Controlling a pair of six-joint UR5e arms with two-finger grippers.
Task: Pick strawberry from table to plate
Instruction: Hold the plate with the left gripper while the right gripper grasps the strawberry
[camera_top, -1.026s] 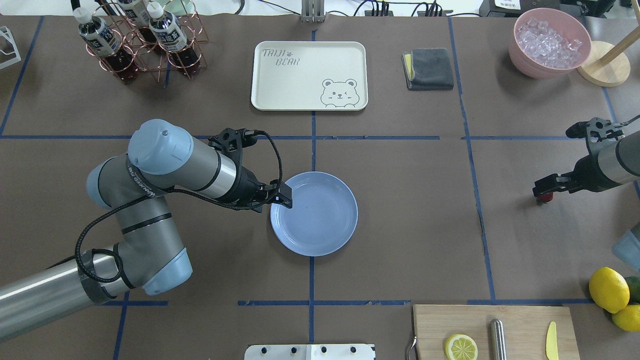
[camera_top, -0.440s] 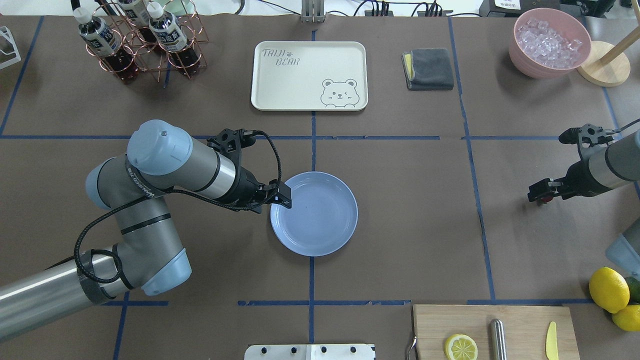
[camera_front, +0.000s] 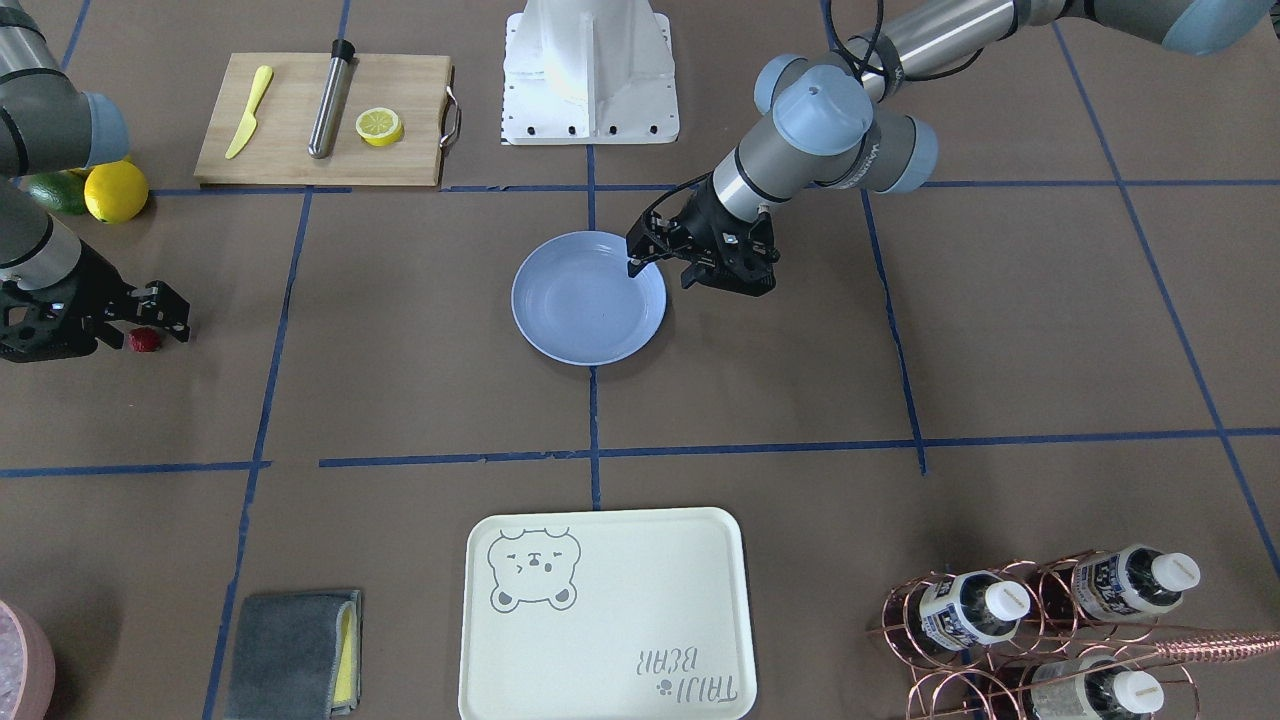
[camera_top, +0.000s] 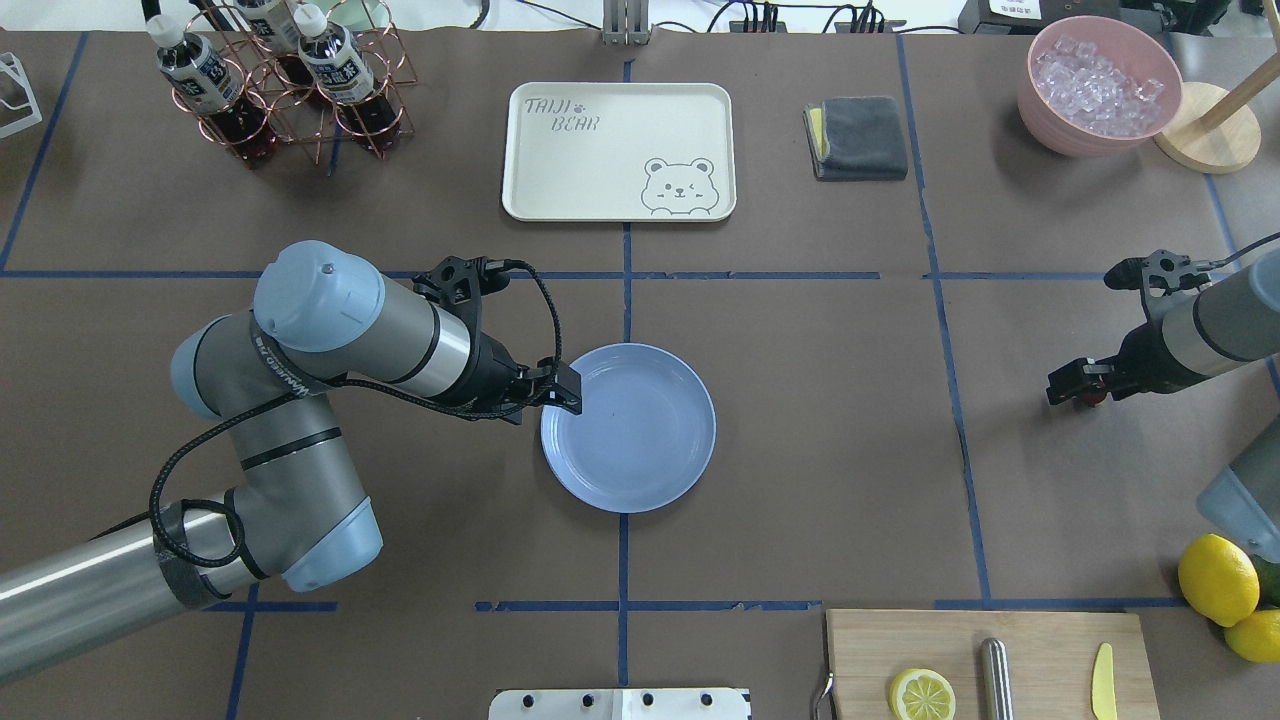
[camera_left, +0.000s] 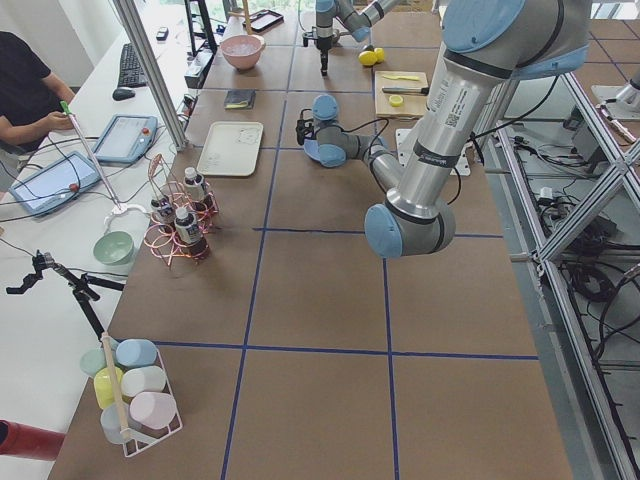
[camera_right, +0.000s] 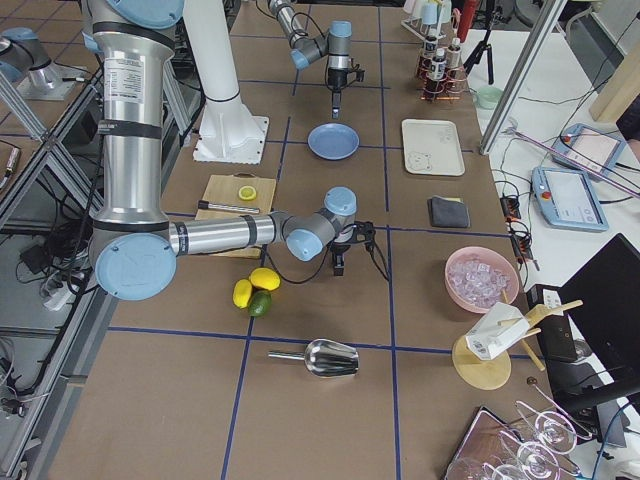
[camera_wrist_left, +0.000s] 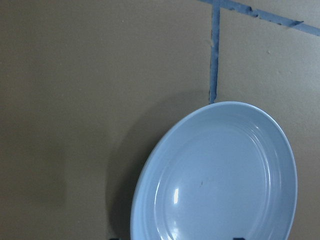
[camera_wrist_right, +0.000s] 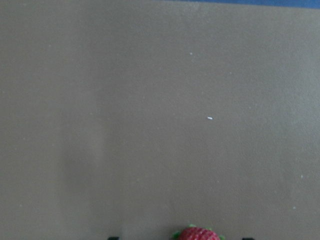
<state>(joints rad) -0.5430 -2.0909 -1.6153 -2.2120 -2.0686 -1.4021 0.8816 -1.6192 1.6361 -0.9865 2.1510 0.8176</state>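
Note:
The strawberry (camera_top: 1090, 399) is a tiny dark-red berry lying on the brown-paper table (camera_top: 820, 400) at the far right. My right gripper (camera_top: 1075, 388) hangs low over it, open. In the right wrist view the strawberry (camera_wrist_right: 197, 234) sits at the bottom edge, between the two widely spaced fingertips and touching neither. In the front-facing view the strawberry (camera_front: 145, 340) shows just below the right gripper (camera_front: 150, 320). The light-blue plate (camera_top: 628, 428) lies at the table's middle with nothing on it. My left gripper (camera_top: 560, 392) hovers open over the plate's left rim, holding nothing.
At the back stand a cream bear tray (camera_top: 618, 150), a grey cloth (camera_top: 857, 137), a copper bottle rack (camera_top: 290, 80) and a pink bowl of ice (camera_top: 1098, 85). A cutting board (camera_top: 1040, 640) with a lemon half lies front right, whole lemons (camera_top: 1217, 578) beside it.
My right arm and gripper have shifted a little to the left over the strawberry, which has stayed on the table. The left arm and the plate have not moved.

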